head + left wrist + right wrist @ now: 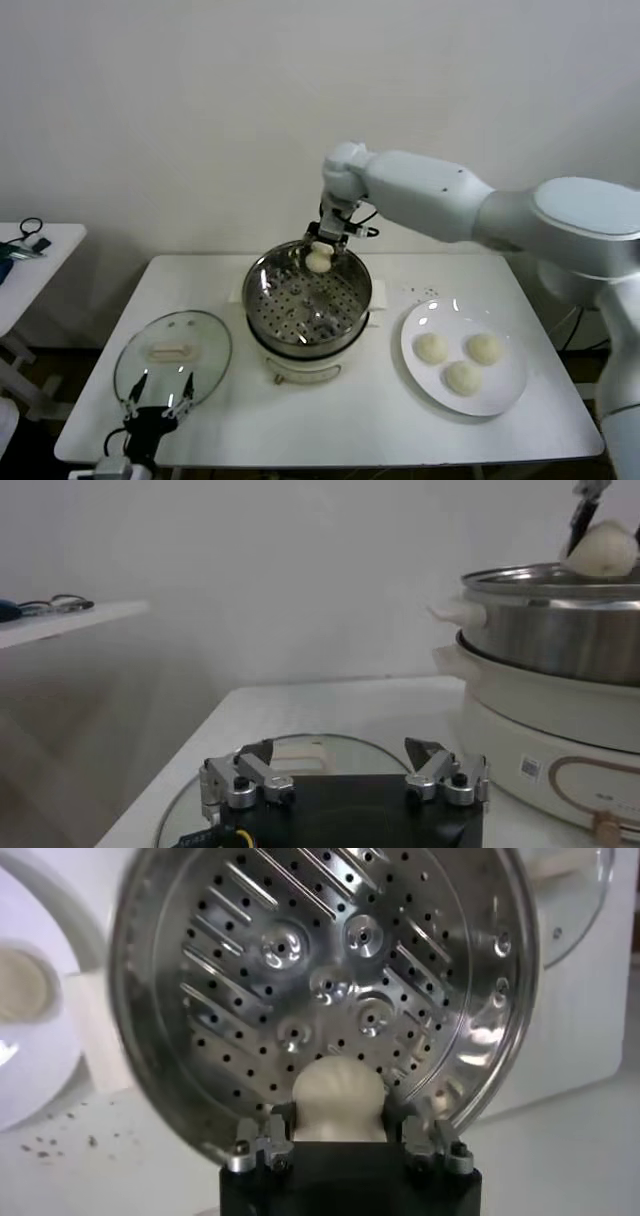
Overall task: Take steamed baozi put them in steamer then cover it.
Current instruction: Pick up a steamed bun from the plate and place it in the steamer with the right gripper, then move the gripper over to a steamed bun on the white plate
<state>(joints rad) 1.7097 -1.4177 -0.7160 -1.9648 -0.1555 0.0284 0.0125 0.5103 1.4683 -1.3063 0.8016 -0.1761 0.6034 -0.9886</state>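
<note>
My right gripper (320, 252) is shut on one cream-white baozi (318, 261) and holds it just above the far rim of the shiny steamer (262, 300). In the right wrist view the baozi (338, 1098) sits squeezed between the fingers over the perforated floor (320, 978). It also shows in the left wrist view (603, 550). Three more baozi (431, 347) (484, 348) (462, 377) lie on the white plate (505, 395). The glass cover (205, 365) lies flat at the table's left front. My left gripper (160, 400) is open just above its near edge.
The steamer stands on a cream-white pot base (300, 368) at the table's middle. A side table (30, 262) with small items stands at far left. Dark crumbs (428, 293) lie behind the plate. The table's front edge (350, 462) is close to my left gripper.
</note>
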